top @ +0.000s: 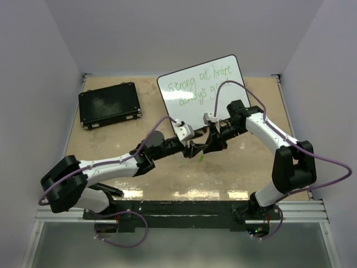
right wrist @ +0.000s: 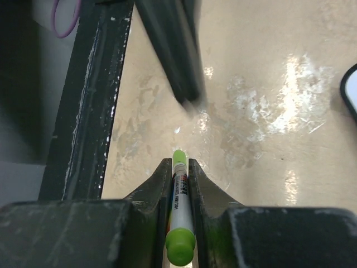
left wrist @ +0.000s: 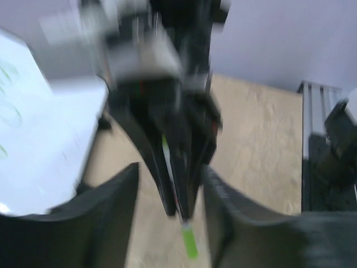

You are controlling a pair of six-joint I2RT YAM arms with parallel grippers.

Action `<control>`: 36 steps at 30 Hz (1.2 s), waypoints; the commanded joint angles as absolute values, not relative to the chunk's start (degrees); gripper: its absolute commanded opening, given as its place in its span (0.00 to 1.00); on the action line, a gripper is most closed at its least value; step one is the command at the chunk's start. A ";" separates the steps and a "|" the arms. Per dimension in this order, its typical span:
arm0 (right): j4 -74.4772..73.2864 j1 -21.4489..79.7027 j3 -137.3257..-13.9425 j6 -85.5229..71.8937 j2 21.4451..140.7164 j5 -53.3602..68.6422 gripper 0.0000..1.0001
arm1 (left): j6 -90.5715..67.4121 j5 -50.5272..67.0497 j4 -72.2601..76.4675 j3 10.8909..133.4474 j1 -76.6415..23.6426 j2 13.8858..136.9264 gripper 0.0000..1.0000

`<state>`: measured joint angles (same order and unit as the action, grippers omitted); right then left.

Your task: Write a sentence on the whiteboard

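Left arm (top: 106, 166) and right arm (top: 262, 127): white shells, chunky black joints, a thin purple cable (top: 334, 160) looping along each, black wedge-shaped fingers (right wrist: 156, 187).

Green sentence (top: 203, 86) on a white, black-rimmed whiteboard (top: 226, 66); black case (top: 109, 105); white marker (right wrist: 179, 206) with lime-green caps; mottled tan table (top: 240, 173).

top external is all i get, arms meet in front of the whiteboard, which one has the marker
Observer: The right fingers are shut on the marker. It has a white barrel and is green at both ends.
Operator: left one gripping it too
Observer: No. The left wrist view is blurred, but the left fingers stand apart on either side of the marker's green tip, with a gap showing on each side.
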<state>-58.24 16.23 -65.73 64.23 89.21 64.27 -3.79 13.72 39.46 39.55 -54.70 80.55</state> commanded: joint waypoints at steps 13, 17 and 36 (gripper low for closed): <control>-39.99 17.31 -64.95 43.86 97.19 56.87 0.00 | -10.10 14.42 28.94 29.62 -46.68 51.07 0.78; -37.71 17.31 -64.25 40.00 99.05 54.06 0.05 | -13.35 13.10 23.22 28.92 -46.41 46.59 0.80; -37.08 0.11 -67.67 36.38 78.15 40.79 0.92 | -27.58 20.90 11.96 36.55 -24.48 46.31 0.93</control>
